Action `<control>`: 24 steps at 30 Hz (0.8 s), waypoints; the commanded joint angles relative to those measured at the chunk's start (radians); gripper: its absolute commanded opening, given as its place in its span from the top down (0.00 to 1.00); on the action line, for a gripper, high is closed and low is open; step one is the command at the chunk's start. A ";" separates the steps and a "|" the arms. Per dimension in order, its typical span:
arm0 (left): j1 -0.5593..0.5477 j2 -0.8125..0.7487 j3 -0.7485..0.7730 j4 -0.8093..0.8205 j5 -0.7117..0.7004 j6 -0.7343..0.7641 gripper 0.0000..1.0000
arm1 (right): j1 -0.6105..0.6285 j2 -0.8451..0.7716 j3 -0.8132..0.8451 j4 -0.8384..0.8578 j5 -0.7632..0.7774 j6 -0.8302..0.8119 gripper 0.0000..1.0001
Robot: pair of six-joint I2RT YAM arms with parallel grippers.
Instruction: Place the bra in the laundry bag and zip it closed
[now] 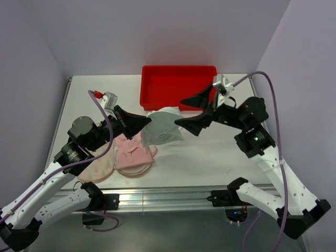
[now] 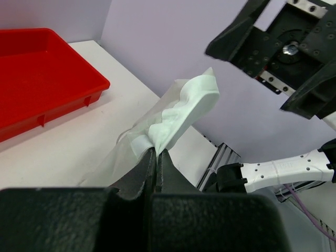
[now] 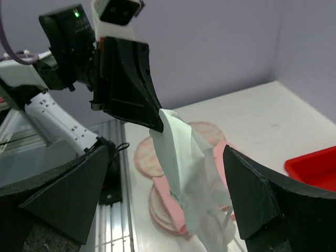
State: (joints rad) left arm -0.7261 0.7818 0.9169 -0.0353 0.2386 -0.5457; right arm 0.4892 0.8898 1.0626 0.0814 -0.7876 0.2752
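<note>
The laundry bag, pale mint-white, hangs in the air pinched by one edge in my left gripper [image 1: 149,122], which is shut on it. The left wrist view shows the fabric [image 2: 184,107] rising out of the closed jaws [image 2: 156,152]. My right gripper [image 1: 178,112] is open, one finger on each side of the hanging laundry bag without touching it. Below lies the bra, pink and beige, on the table. My left gripper's tip [image 3: 157,123] holds the laundry bag's top.
A red plastic tray [image 1: 178,84] stands at the back of the table, just behind the right gripper and also in the left wrist view [image 2: 37,73]. An aluminium rail [image 1: 168,199] runs along the near table edge. Walls close in on three sides.
</note>
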 commanded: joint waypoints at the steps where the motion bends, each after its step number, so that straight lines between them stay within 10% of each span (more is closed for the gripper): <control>1: -0.003 -0.006 0.042 0.026 0.013 -0.010 1.00 | 0.051 0.107 0.045 0.025 -0.076 0.035 0.04; 9: -0.003 -0.006 0.040 0.051 0.021 -0.017 1.00 | 0.130 0.152 0.030 -0.010 0.010 -0.027 0.21; 14: -0.003 -0.015 0.037 0.038 -0.007 -0.008 1.00 | 0.138 0.172 0.023 0.040 0.005 0.022 0.79; 16: -0.003 -0.024 0.045 0.003 -0.027 0.013 0.82 | 0.138 0.193 0.028 0.057 -0.002 0.059 0.94; 19: -0.003 -0.049 0.109 -0.115 -0.143 0.070 0.30 | 0.143 0.234 0.045 0.095 0.010 0.094 1.00; 24: -0.004 -0.125 0.213 -0.279 -0.361 0.131 0.06 | 0.181 0.331 0.092 0.190 0.034 0.148 1.00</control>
State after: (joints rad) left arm -0.7261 0.7216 1.0454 -0.2314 0.0418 -0.4767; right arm 0.6456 1.1793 1.0912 0.1558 -0.7681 0.3698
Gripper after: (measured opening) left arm 0.929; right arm 0.049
